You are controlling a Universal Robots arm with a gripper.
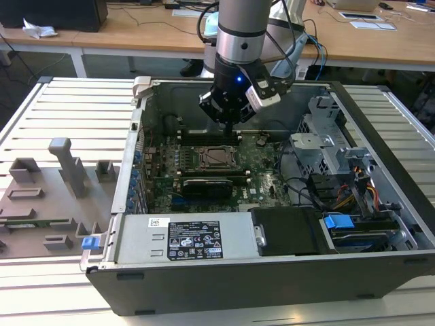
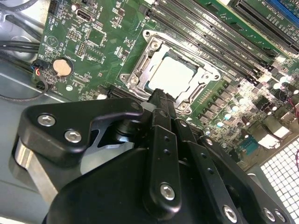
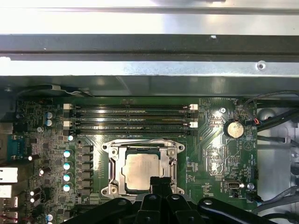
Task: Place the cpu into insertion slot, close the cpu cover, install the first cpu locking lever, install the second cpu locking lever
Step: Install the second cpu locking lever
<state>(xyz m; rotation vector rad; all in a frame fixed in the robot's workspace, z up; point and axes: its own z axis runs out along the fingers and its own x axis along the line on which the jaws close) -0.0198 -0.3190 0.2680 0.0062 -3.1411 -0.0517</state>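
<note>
The cpu (image 3: 140,169) lies flat in the insertion slot (image 3: 111,164) on the green board, with the cpu cover (image 2: 204,73) shut around it. The gripper (image 3: 160,181) hangs just above the slot's edge, its jaws pressed together and holding nothing.

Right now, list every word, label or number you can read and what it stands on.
Black label on the silver box: print too small to read.
White sticker beside it: unreadable.
Circuit board markings: too small.
cpu top: faint marks, unreadable.
Nothing quotable.
</note>
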